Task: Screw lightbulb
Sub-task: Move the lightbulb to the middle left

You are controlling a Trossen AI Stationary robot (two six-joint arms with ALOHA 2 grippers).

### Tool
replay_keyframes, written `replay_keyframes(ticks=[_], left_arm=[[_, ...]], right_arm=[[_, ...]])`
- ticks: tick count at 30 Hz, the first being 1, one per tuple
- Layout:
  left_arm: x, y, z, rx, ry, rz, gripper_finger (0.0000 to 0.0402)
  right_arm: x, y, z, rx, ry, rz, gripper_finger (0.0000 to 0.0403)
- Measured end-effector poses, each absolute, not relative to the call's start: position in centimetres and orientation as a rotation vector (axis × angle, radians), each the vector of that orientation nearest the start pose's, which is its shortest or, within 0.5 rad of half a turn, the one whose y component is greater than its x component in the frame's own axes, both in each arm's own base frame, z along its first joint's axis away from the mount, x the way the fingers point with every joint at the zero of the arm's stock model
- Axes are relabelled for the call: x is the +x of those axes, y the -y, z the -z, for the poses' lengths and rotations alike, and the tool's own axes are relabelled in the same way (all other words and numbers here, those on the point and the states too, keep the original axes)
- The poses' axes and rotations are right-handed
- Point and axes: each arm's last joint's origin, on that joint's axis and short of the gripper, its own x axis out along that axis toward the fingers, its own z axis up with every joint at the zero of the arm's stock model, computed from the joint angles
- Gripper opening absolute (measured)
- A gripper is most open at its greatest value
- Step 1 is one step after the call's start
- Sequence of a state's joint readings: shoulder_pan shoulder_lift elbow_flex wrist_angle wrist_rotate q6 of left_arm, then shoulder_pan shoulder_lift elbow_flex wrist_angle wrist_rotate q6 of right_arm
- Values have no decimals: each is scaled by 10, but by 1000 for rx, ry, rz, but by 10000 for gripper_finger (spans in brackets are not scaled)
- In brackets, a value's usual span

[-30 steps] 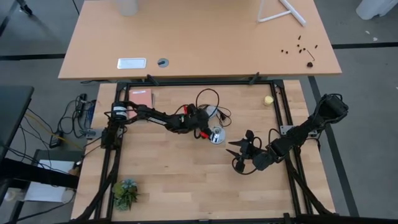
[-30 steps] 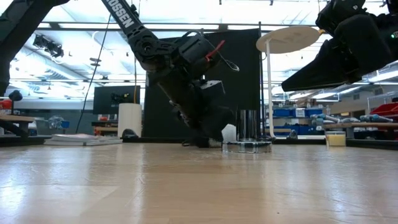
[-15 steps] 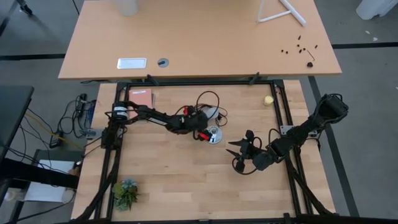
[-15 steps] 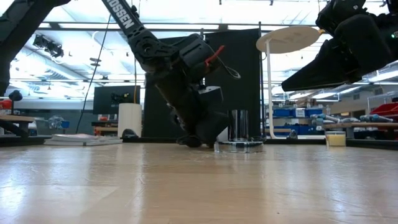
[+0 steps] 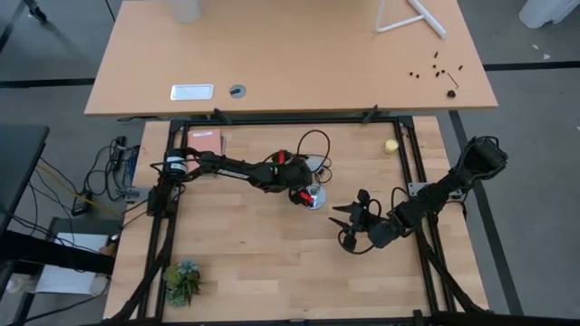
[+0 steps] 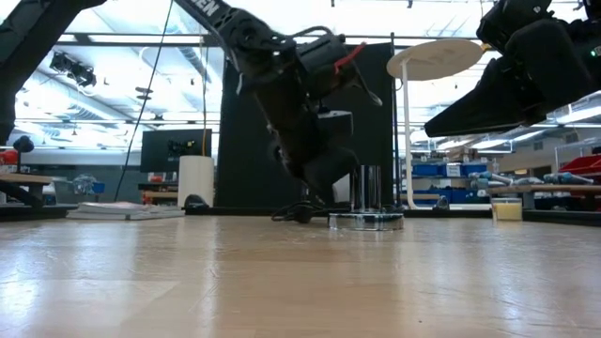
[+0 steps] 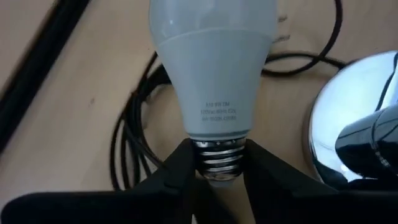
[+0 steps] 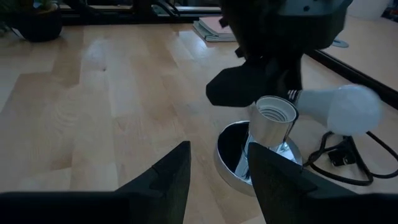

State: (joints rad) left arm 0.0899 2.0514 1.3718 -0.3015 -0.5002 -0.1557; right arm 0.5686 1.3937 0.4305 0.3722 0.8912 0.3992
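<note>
The white lightbulb [image 7: 211,68] is in my left gripper [image 7: 217,186], which is shut on it beside the shiny silver socket [image 8: 272,124]. The socket stands upright on its round disc [image 7: 354,137], and its black cord [image 7: 134,143] is coiled under the bulb. In the high view my left gripper [image 5: 296,179] is just left of the socket [image 5: 314,196]. In the right wrist view the bulb's globe [image 8: 348,107] shows behind the socket. My right gripper [image 5: 350,223] is open and empty, to the right of the socket and nearer the front edge. My left gripper pinches the bulb's grey screw base [image 7: 217,158] between its two fingers [image 7: 180,171], one on each side. The fingers come down at a slant from the left. The bulb lies roughly level, globe away from the gripper, lifted above the cord and table.
A small yellow candle [image 5: 391,145] lies at the far right of the table. A reddish book [image 5: 206,143] lies far left and a small plant [image 5: 184,281] near left. There is bare wood in the near middle [image 5: 272,263].
My left gripper has risen off the table with the bulb. The bulb, which lay low beside the socket, is now lifted clear. My right arm has kept still.
</note>
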Motion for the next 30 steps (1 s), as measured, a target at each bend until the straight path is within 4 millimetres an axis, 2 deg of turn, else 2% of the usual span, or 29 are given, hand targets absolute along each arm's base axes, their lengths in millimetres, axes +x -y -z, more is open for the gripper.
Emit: replay_keyframes(ticks=[12, 18, 30], left_arm=[[423, -43, -190, 128, -1073, -583, 116], [420, -29, -208, 160, -1162, -556, 116], [386, 14, -212, 207, -1433, -662, 117]], right_arm=[[209, -107, -149, -5, -370, 389, 167], [209, -107, -149, -5, -370, 389, 167], [208, -109, -149, -10, -370, 378, 167]])
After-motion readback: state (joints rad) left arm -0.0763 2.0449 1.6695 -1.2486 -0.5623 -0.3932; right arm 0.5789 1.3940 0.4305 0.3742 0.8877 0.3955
